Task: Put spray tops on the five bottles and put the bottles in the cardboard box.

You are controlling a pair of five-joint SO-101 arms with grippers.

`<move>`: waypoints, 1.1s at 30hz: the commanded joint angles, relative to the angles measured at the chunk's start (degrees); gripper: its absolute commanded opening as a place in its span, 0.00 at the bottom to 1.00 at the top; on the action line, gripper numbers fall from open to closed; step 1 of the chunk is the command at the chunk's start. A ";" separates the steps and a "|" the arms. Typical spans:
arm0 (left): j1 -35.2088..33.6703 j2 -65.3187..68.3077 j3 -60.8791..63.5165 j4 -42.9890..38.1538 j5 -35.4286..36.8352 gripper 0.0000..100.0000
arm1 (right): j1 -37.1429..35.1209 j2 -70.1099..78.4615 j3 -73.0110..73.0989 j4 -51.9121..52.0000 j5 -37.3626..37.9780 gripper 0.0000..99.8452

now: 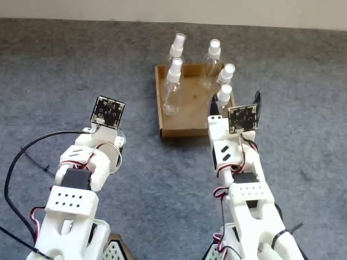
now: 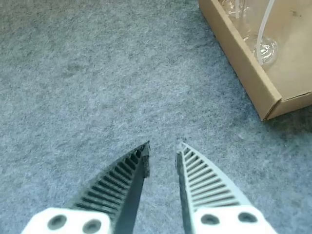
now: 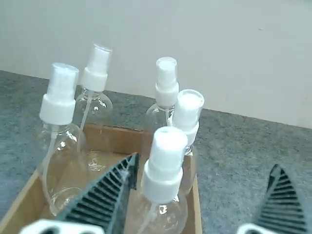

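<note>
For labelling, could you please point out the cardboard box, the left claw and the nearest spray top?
cardboard box [image 2: 246,68], left wrist view, outer side wall.
left claw [image 2: 162,148], left wrist view, midway between fingertips.
nearest spray top [image 3: 165,163], right wrist view, white body.

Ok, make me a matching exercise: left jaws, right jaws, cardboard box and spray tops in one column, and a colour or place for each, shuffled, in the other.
1 left jaws
2 right jaws
3 cardboard box
4 spray tops

A white, on clear bottles
B over bare carpet
C brown
D open wide by the box

Pairs: 1-B, 2-D, 3-C, 4-A
</note>
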 commanded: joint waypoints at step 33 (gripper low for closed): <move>-8.57 -13.67 -0.04 -0.26 4.57 0.09 | -1.80 -52.70 10.24 56.66 0.97 0.12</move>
